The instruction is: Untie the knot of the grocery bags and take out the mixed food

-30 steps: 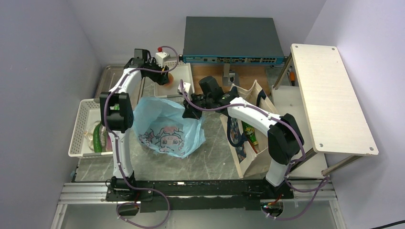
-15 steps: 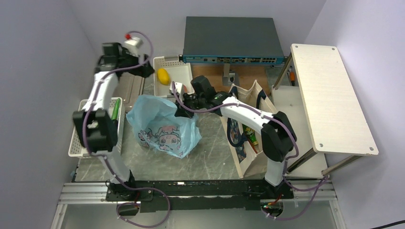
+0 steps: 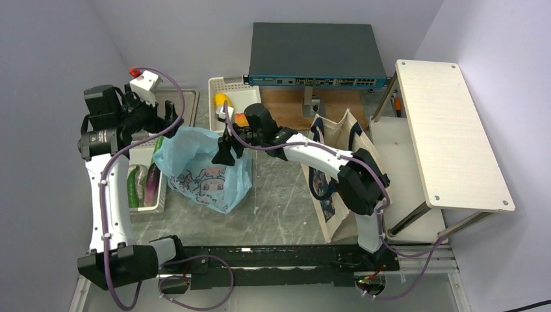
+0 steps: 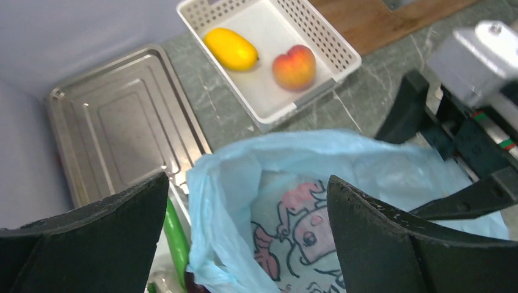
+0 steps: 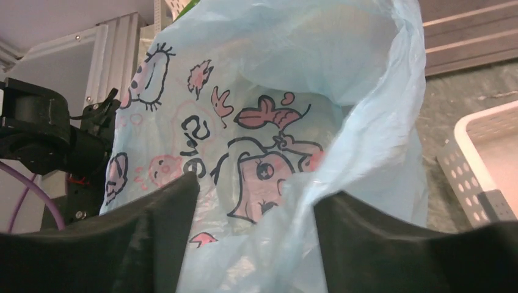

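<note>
The light-blue grocery bag with cartoon prints stands mid-table, its mouth gaping. No knot shows on it. My left gripper hovers over the bag's upper left rim, open wide and holding nothing. At the bag's right rim my right gripper is open, and a loose fold of the bag lies between its fingers. Of the mixed food, a yellow oval fruit and an orange fruit lie in the white back basket. A cucumber and an aubergine lie in the left basket.
An empty metal tray sits at the back left. The beige tote stands right of the bag, beside the right arm. A network switch lies at the back, and a wooden shelf board stands at the right.
My left arm left the back basket, swung out left and came back over the bag's left rim, fully open. My right gripper pulled the bag leftward, then its jaws parted.
</note>
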Motion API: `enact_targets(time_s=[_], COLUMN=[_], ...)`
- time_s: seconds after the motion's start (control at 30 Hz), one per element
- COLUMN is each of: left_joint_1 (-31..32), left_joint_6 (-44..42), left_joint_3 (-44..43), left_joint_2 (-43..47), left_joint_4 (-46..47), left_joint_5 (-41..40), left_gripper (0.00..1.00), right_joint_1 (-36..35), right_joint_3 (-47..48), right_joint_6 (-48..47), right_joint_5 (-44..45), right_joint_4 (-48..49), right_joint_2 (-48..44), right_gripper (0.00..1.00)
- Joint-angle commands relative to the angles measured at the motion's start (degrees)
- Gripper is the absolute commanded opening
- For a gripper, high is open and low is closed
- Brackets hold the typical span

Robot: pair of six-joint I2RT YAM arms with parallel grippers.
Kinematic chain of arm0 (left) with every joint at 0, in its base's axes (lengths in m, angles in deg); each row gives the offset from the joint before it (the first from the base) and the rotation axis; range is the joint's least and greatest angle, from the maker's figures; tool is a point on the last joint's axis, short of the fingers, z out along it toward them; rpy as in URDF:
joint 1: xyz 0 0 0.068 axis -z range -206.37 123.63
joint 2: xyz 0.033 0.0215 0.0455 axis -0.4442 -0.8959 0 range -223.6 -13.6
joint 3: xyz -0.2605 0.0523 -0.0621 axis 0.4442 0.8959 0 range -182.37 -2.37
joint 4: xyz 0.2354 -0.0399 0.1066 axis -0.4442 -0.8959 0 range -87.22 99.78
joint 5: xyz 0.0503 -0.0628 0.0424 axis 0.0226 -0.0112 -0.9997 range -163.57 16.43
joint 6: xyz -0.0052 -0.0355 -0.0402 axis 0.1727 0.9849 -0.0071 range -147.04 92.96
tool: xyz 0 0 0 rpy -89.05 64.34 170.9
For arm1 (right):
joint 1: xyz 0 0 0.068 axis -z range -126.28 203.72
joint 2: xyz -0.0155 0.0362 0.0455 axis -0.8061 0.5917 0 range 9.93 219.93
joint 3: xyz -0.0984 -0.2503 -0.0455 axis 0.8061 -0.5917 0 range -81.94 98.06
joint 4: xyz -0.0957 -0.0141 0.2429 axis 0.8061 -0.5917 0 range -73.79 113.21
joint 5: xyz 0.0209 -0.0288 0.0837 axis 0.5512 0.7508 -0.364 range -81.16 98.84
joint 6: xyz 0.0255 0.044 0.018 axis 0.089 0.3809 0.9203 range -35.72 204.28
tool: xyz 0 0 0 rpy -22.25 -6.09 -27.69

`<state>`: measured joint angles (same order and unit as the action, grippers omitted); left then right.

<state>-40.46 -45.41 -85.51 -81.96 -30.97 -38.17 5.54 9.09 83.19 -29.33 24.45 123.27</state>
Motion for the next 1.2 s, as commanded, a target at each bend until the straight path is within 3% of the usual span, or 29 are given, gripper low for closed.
enact_targets(time_s=[0.0, 0.17, 0.3, 0.5, 0.63, 0.77, 0.97, 1.03, 1.17], left_joint_1=[-0.2, 0.0, 2.5, 3.4, 4.3, 4.9, 4.9, 4.9, 5.3], left_joint_6=[-0.4, -0.7, -6.2, -11.3, -11.6, -10.7, -8.1, -8.2, -8.7], left_joint_3=[2.0, 1.6, 2.5, 8.9, 14.5, 16.5, 17.2, 16.5, 16.7], left_joint_2=[2.6, 0.0, -0.6, 4.7, 8.8, 10.2, 11.2, 11.2, 11.4], left_joint_4=[-1.9, 0.7, 1.0, 3.3, 7.3, 7.1, 8.7, 7.3, 6.5], left_joint_5=[3.5, 11.1, 13.3, 18.0, 19.7, 19.2, 16.4, 17.0, 17.0], left_gripper=[0.99, 0.99, 0.99, 0.99, 0.99, 1.00, 0.99, 0.99, 0.99], right_joint_1=[1.7, 4.2, 6.9, 11.4, 19.1, 20.6, 20.7, 20.6, 20.3], right_joint_3=[0.4, -1.6, -5.8, -4.8, -6.5, -7.9, -15.7, -15.6, -16.9], right_joint_6=[0.8, -5.3, -9.1, -8.0, -8.8, -9.3, -6.9, -6.8, -7.8], right_joint_5=[1.4, 11.1, 22.7, 37.8, 36.6, 30.9, 28.3, 25.8, 18.5], right_joint_4=[-0.8, -13.4, -22.6, -39.8, -48.1, -55.5, -54.1, -55.2, -53.1], right_joint_2=[-9.4, -21.8, -31.6, -40.1, -44.2, -44.6, -46.8, -45.4, -43.1], right_gripper=[0.80, 0.90, 0.93, 0.91, 0.86, 0.86, 0.85, 0.81, 0.29])
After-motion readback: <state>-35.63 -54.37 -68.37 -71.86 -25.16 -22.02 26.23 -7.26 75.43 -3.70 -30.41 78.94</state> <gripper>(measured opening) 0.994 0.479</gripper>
